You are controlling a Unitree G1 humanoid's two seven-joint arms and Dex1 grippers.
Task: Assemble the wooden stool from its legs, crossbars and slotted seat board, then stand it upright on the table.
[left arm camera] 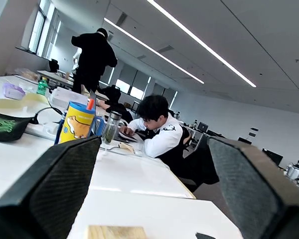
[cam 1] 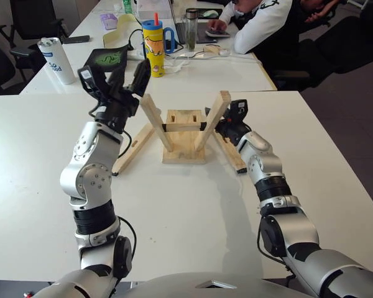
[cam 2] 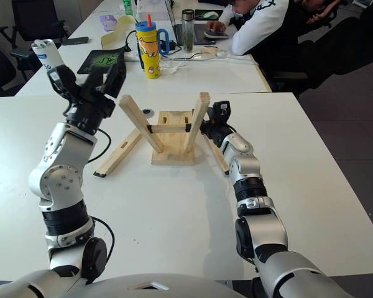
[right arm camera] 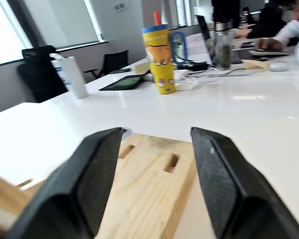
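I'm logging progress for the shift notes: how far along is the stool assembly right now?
Done: the slotted seat board lies flat with two legs standing in it, joined by a crossbar. In hand: nothing; the left gripper is open by one leg's top, the right gripper open by the other leg. Left: two loose wooden pieces lie on the table, and the stool is not yet upright.

bright, even office light from ceiling strips [left arm camera: 199, 42]; window [right arm camera: 5, 32] blown out; soft shadows, mild glare on white table [right arm camera: 45, 122].
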